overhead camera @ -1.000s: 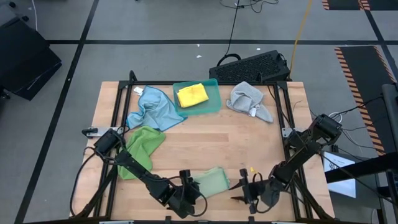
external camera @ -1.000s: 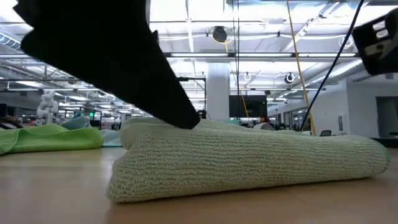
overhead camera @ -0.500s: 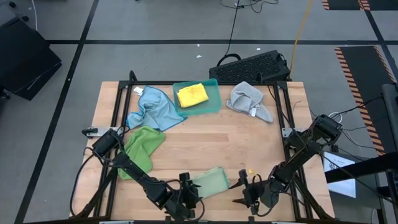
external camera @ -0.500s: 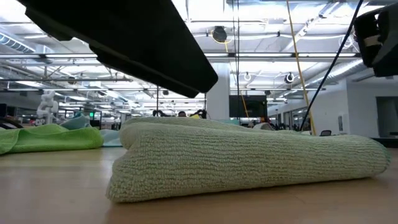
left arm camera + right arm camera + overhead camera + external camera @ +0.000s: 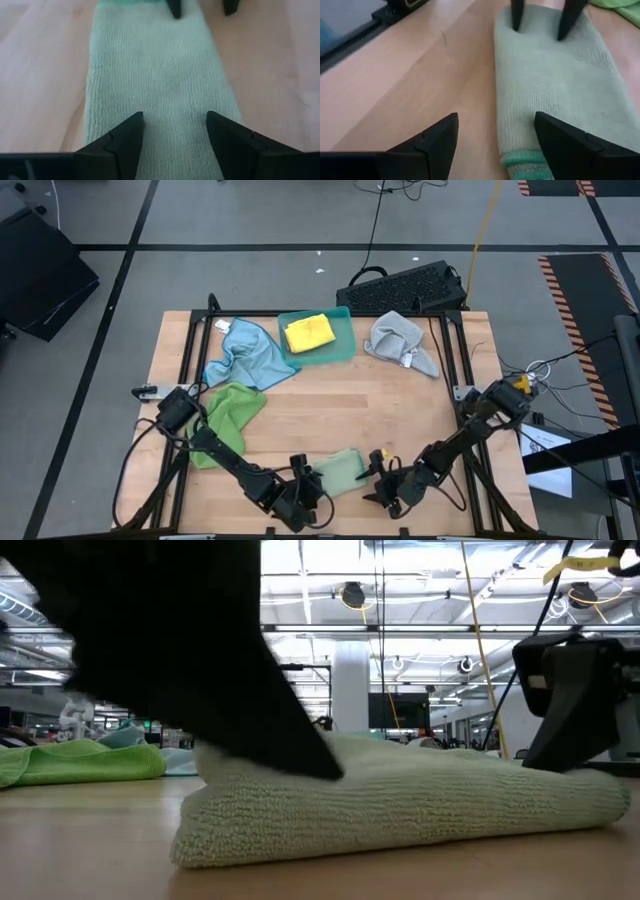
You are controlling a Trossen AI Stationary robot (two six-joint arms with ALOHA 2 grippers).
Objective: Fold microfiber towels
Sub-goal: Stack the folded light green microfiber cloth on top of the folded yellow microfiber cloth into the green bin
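On the wooden table (image 5: 400,405), a crumpled blue microfiber towel (image 5: 243,355) and bright green microfiber towel (image 5: 226,415) await folding at the left edge. Left gripper (image 5: 312,492) and right gripper (image 5: 378,483), jaws wide, flank the folded pale green microfiber towel (image 5: 338,472) at the near edge. A folded yellow microfiber towel (image 5: 309,332) sits in the teal plastic tray (image 5: 343,350); a grey microfiber towel (image 5: 400,340) lies crumpled at the far edge.

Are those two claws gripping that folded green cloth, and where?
Neither grips it. The left gripper and right gripper stand open over opposite ends of the folded green towel.

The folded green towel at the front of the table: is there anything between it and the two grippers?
Nothing visible. The folded green towel lies flat on bare wood. The left gripper is open directly over one end, the right gripper open at the opposite end. The wrist views show only towel and table between the fingers.
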